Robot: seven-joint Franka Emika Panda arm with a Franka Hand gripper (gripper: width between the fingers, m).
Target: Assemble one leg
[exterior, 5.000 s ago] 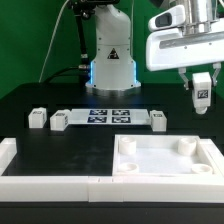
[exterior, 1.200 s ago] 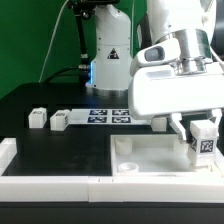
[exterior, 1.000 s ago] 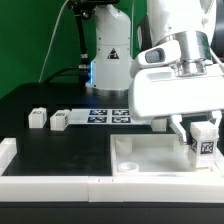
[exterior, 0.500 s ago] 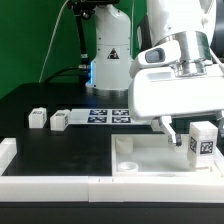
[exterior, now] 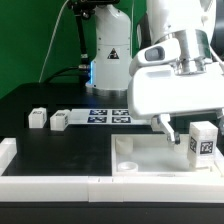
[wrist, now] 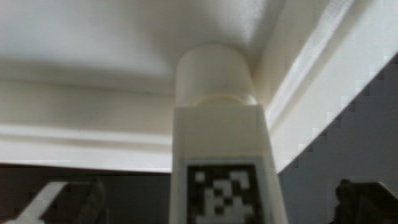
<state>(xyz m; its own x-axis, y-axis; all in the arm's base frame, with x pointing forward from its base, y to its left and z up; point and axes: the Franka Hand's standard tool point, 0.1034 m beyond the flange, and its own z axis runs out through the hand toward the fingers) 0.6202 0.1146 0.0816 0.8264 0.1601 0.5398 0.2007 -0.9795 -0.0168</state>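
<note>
A white leg [exterior: 203, 143] with a black-and-white tag stands upright at the right side of the white tabletop [exterior: 150, 160] in the exterior view; its foot and the socket under it are hidden. My gripper [exterior: 197, 132] is around the leg and open. One dark finger [exterior: 171, 131] stands clear of the leg on its left; the other is partly in sight at the right edge. In the wrist view the leg [wrist: 222, 130] fills the middle, pointing at a tabletop corner [wrist: 294, 60], and the dark fingers [wrist: 64, 200] stand apart from it on both sides.
Two more legs [exterior: 38, 118] [exterior: 60, 119] lie at the exterior view's left, and another [exterior: 157, 121] peeks out beside my gripper body. The marker board [exterior: 108, 114] lies in front of the robot base [exterior: 110, 60]. White L-shaped walls [exterior: 50, 178] border the front.
The gripper carried the leg down onto the tabletop's right side. In the last second the fingers spread off the leg, which stays standing.
</note>
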